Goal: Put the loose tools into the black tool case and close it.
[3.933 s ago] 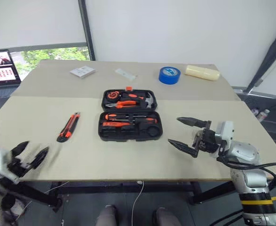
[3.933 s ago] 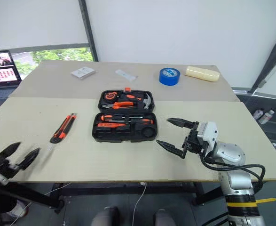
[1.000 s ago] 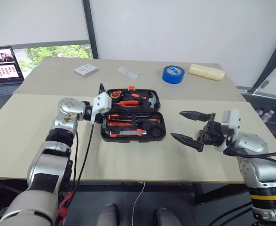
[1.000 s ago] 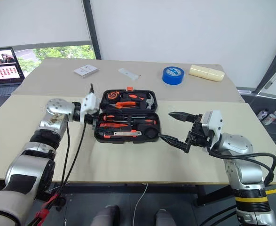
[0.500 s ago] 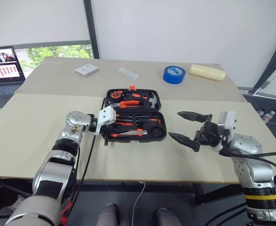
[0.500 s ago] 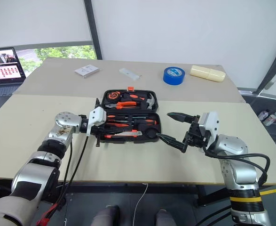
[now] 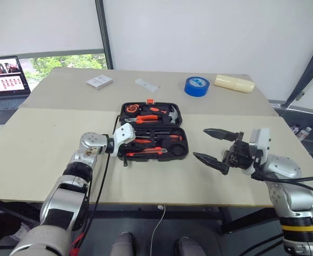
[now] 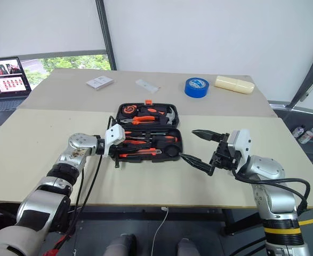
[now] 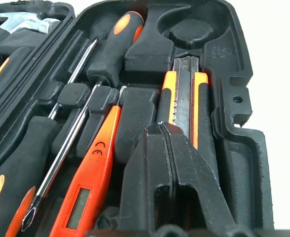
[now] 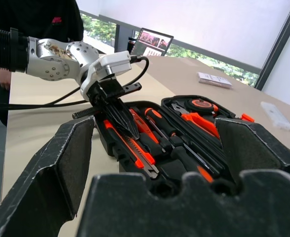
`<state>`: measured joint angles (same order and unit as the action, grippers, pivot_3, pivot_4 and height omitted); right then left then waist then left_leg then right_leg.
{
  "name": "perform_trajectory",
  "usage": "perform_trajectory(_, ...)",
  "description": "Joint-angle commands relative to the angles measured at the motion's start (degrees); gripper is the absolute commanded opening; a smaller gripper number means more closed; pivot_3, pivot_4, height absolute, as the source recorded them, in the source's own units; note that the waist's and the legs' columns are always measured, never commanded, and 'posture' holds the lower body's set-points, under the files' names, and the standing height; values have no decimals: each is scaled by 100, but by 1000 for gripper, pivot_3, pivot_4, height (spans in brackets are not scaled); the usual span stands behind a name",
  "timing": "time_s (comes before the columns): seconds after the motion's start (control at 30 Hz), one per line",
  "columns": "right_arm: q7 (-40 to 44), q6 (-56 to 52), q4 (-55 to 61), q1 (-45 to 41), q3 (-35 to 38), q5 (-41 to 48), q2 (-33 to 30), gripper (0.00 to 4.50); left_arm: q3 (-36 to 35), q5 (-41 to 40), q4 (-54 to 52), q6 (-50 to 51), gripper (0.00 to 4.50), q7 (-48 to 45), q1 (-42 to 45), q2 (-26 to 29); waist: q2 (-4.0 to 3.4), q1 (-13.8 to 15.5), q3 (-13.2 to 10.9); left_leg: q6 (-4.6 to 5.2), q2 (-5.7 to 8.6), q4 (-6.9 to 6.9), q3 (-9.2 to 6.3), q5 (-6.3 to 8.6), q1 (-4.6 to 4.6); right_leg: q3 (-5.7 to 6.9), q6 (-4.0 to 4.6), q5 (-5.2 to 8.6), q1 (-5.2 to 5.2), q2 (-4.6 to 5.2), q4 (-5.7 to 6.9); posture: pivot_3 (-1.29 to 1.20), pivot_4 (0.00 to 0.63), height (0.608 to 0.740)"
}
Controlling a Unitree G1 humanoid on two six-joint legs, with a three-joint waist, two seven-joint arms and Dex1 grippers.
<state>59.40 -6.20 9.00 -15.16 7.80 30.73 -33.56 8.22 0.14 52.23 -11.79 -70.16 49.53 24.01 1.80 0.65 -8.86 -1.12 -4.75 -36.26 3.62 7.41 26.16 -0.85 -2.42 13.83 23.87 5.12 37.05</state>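
One open black tool case (image 7: 176,153) holds one utility knife (image 9: 184,101) and two screwdrivers (image 9: 93,69); left tool (image 9: 167,143) closed empty, right tool (image 7: 215,145) open.

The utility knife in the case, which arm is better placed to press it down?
Probably left: the left gripper, jaws shut, sits right over the utility knife in the black tool case; the open right gripper hovers beside it.

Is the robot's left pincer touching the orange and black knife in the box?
Cannot tell. In the left wrist view the shut left pincer sits right over the utility knife in the black tool case, hiding any contact or gap.
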Motion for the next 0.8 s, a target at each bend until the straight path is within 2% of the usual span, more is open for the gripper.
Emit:
perform_trajectory(0.03, -127, 6, 259, 47, 239, 108, -71, 4500, 125, 48, 29, 232, 30, -85, -383, -65, -1, 0, 2, 0, 0, 1, 0, 0, 0, 0, -1, 1, 0, 0, 0, 0, 150, 740)
perform_trajectory(0.1, -223, 45, 345, 192, 364, 83, -99, 4500, -316, -438, -127, 180, 30, -10, -363, -164, -2, 0, 3, 0, 0, 1, 0, 0, 0, 0, -1, 1, 0, 0, -1, 0, 150, 740)
perform_trajectory(0.13, -289, 78, 427, 408, 545, 57, -158, 4500, -628, -853, -317, 70, 531, -218, -384, -161, -2, 2, 2, 0, 1, 1, 0, 0, 0, 0, -1, 1, 0, 1, -2, 0, 150, 740)
perform_trajectory(0.17, -345, 112, 508, 654, 742, 27, -211, 4500, -949, -1279, -568, 56, 748, -397, -427, -150, -2, 9, 2, 0, 2, 2, 0, 0, 2, 0, 0, 1, 3, 2, -2, 0, 150, 740)
perform_trajectory(0.23, -423, 192, 630, 1144, 1095, -65, -317, 4500, -1287, -1809, -1088, 142, 1493, -784, -613, 0, 4, 9, -1, 1, 3, 8, 0, 1, 15, 0, 4, 1, 14, 3, -4, 0, 150, 740)
perform_trajectory(0.33, -526, 255, 713, 1852, 1606, -68, -384, 4500, -1477, -2106, -1965, 408, 2621, -875, -1074, 307, 5, -4, -2, 1, 4, 20, 0, 1, 22, 0, 6, 1, 24, 2, -5, 0, 150, 740)
perform_trajectory(0.5, -789, 404, 468, 3105, 2436, -409, -339, 4500, -1675, -2472, -3546, 962, 4463, -923, -2395, 917, -3, -30, 2, 0, 2, 30, 0, 1, -7, -2, 11, 11, 6, 3, -6, 0, 150, 740)
perform_trajectory(0.6, -849, 500, 215, 3566, 2650, -510, -273, 4500, -1714, -2732, -4169, 1277, 4463, -1104, -3074, 1188, -3, -31, 2, -1, 1, 29, 2, 2, -11, -2, 7, 31, 6, 7, -7, 0, 150, 740)
perform_trajectory(0.67, -848, 547, 63, 3754, 2677, -599, -284, 4500, -1797, -2966, -4479, 1523, 4463, -1096, -3422, 1248, -3, -25, 2, -41, 0, 28, 3, 26, -11, 0, 23, 48, 7, 10, -9, 0, 150, 740)
perform_trajectory(0.8, -787, 244, 161, 3625, 2475, -624, -621, 4500, -1780, -3247, -5031, 1713, 4463, -1101, -3788, 1259, -4, -22, 1, -45, 1, 27, 4, 29, -20, 2, 25, 46, 15, 17, -12, 0, 150, 740)
